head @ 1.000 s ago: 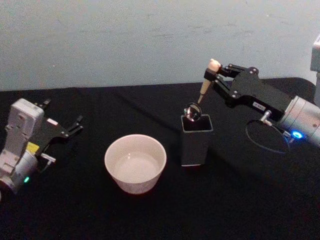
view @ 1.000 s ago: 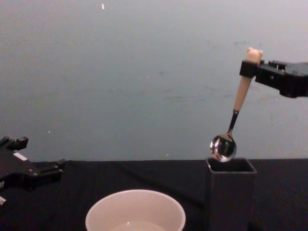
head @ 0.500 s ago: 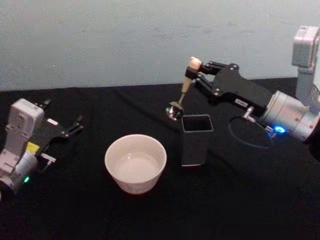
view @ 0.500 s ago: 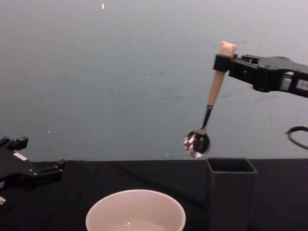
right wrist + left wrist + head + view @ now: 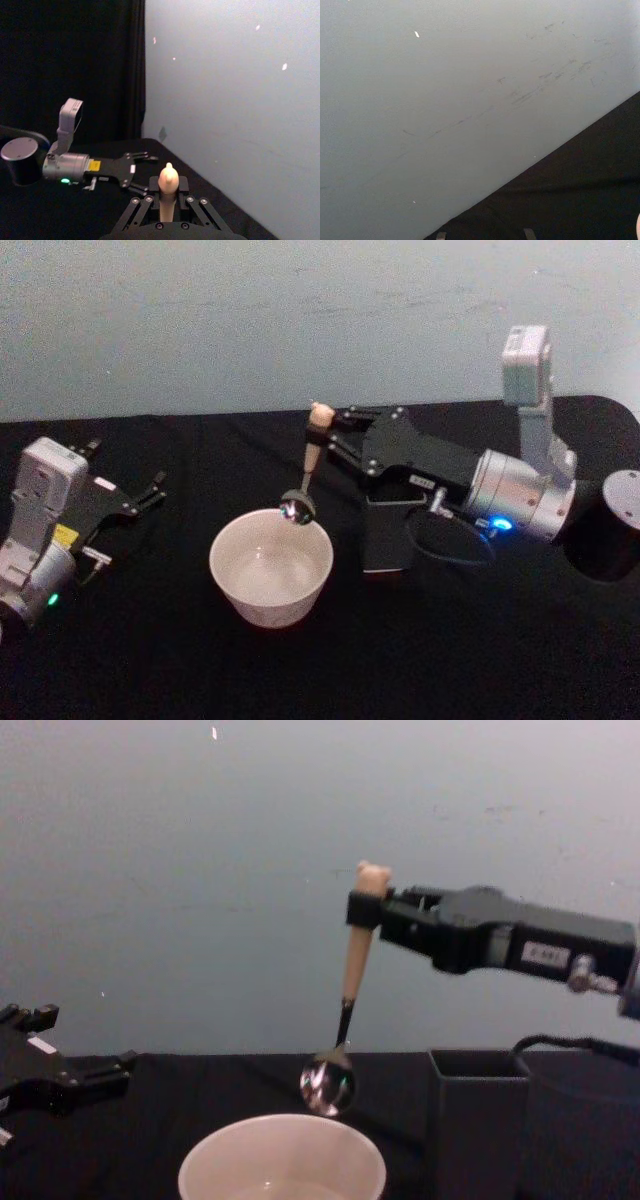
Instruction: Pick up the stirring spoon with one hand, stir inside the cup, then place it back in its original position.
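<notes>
R gripper (image 5: 365, 910) pinches stirring spoon (image 5: 352, 960) over cup (image 5: 268, 606); L gripper (image 5: 150, 496) splayed, parked; blk tabletop (image 5: 450, 660), grey wall (image 5: 200, 320).

A black-covered table (image 5: 300, 670) carries the cream cup (image 5: 270, 567) and, just beside it, the dark grey holder (image 5: 385, 545).

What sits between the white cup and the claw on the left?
Nothing: bare black table separates the cup and the left gripper, in the head view.

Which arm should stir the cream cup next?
Right. The right claw holds the beige-handled bear-knob metal spoon just above the wide cream-white round cup; the left claw sits open far to its left.
</notes>
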`<act>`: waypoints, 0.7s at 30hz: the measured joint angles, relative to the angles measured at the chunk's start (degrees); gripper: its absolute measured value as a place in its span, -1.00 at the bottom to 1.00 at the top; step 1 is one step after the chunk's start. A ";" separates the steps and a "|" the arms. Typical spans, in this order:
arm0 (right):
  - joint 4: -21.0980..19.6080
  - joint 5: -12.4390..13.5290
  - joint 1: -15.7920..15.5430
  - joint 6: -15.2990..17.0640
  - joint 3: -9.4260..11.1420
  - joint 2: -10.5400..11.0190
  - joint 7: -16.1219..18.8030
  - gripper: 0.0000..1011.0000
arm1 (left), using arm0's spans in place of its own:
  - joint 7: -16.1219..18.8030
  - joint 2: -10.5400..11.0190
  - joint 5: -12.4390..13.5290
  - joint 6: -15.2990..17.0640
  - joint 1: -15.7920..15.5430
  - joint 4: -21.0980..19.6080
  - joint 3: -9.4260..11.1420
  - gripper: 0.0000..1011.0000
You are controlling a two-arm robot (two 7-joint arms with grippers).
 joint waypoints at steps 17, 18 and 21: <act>7.49 -5.28 1.53 -4.89 -4.98 -3.55 1.52 -0.60 | 0.00 0.00 0.00 0.00 0.00 0.00 0.00 0.98; 7.99 -5.48 1.64 -5.34 -5.06 -3.82 1.64 -0.60 | 0.00 0.00 0.00 0.00 0.00 0.00 0.00 0.98; 9.77 -6.05 1.99 -6.90 -5.19 -4.75 2.09 -0.60 | 0.00 0.00 0.00 0.00 0.00 0.00 0.00 0.98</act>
